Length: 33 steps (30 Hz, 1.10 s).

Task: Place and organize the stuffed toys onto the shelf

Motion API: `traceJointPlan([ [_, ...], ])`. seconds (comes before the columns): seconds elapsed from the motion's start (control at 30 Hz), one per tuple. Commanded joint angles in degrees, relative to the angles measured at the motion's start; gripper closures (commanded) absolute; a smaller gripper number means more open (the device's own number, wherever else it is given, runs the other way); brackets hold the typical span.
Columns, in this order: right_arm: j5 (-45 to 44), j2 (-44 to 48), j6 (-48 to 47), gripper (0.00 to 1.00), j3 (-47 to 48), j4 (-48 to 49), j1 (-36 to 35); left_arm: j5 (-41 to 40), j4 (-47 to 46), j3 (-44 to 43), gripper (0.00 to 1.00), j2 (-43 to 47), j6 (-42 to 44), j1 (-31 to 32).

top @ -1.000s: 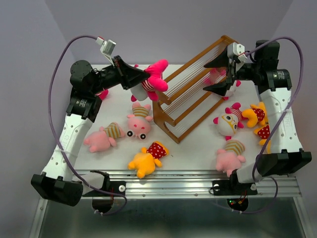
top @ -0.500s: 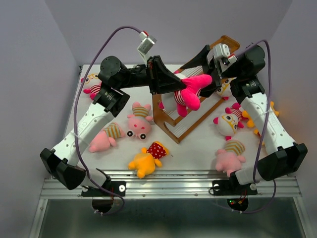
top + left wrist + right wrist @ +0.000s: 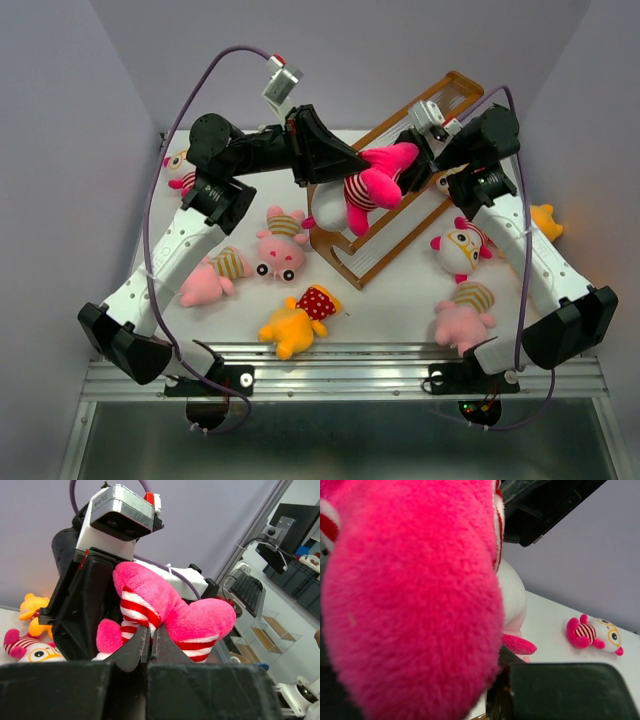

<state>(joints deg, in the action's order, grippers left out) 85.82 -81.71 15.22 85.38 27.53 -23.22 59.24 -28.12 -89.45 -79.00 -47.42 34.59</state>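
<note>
Overhead view of a white table [image 3: 400, 300], with two black-and-white robot arms extending from its near edge. A wooden shelf [image 3: 345, 262] stands slantwise, running from the middle of the table toward the far right corner.

Above the middle of the shelf, the left gripper [image 3: 352, 170] holds a bright pink toy [image 3: 372, 185] in a red-and-white striped shirt, clear of the table. In the left wrist view its jaws are together, pinching the toy's shirt. The right gripper [image 3: 413, 155] is at the toy's far right end, by one pink limb. Pink plush fills the right wrist view, and it cannot be told whether these jaws are clamped or apart.

More stuffed toys lie on the table:
- Left of the shelf are a pale pink toy [image 3: 278, 248] and a second pale pink toy [image 3: 205, 282].
- A yellow-orange toy in red polka dots [image 3: 295, 322] lies by the near edge.
- A third pale pink toy [image 3: 462, 315] lies near the near right corner.
- A white-faced toy with orange glasses [image 3: 458, 246] lies right of the shelf.
- Another yellow-orange toy [image 3: 546, 220] lies at the right edge.
- Another white-faced toy [image 3: 180, 170] is at the far left corner, partly hidden by the left arm.
</note>
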Motion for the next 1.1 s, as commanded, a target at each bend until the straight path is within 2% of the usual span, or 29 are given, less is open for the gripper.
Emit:
traceJointPlan([
  [0.0, -1.9, 3.7, 5.0, 0.83, 0.7, 3.1, -1.5, -2.5, -2.6, 1.6, 1.0, 2.4, 2.6, -1.9],
  [0.17, -3.6, 5.7, 5.9, 0.87, -2.4, 2.4, -0.8, -4.7, 1.7, 1.8, 0.98, 5.3, 4.5, -5.3],
  [0.2, -4.7, 6.0, 6.3, 0.88, -2.8, 1.8, 0.7, -6.6, 5.1, 1.6, 0.81, 6.0, 6.5, -6.5],
  [0.23, -5.4, 6.2, 6.0, 0.89, -2.9, 0.9, 1.3, -7.9, 7.3, 1.5, 0.7, 7.4, 7.9, -7.0],
  [0.27, -6.1, 6.2, 5.3, 0.89, -2.5, -0.7, 2.0, -10.9, 9.6, 1.0, 0.5, 8.1, 9.6, -7.3],
  [0.3, -7.9, 6.1, 1.4, 0.89, -1.7, -6.9, 2.7, -12.6, 14.2, 0.8, 0.42, 8.7, 11.1, -7.9],
  [0.37, -9.9, 6.2, -0.3, 0.89, -0.7, -11.0, 4.3, -15.2, 18.0, 0.2, 0.3, 10.3, 15.2, -8.2],
  [0.43, -12.3, 6.3, -1.2, 0.89, -0.3, -13.7, 5.6, -18.5, 23.1, -0.9, 0.25, 11.2, 18.8, -8.3],
  [0.5, -16.3, 6.2, -5.5, 0.89, 1.5, -24.8, 5.6, -21.4, 26.7, -2.7, 0.24, 11.7, 21.4, -8.5],
  [0.53, -18.5, 6.0, -14.2, 0.9, 5.2, -31.8, 5.6, -22.4, 30.3, -3.4, 0.23, 11.9, 22.5, -8.4],
  [0.57, -21.1, 5.3, -18.9, 0.92, 7.5, -37.6, 5.6, -25.1, 32.3, -4.1, 0.21, 11.9, 25.2, -8.4],
  [0.7, -36.7, 3.8, -26.6, 0.99, 15.1, -54.2, 5.6, -30.4, 41.6, -9.5, 0.18, 11.6, 31.3, -8.3],
  [0.87, -46.5, 4.1, -29.4, 1.0, 17.3, -61.9, 5.6, -35.0, 46.1, -14.2, 0.15, 9.4, 37.4, -5.8],
  [1.07, -58.9, 0.0, -37.8, 1.0, 23.8, -72.6, 5.6, -36.8, 47.3, -18.1, 0.15, 4.4, 42.2, -0.4],
])
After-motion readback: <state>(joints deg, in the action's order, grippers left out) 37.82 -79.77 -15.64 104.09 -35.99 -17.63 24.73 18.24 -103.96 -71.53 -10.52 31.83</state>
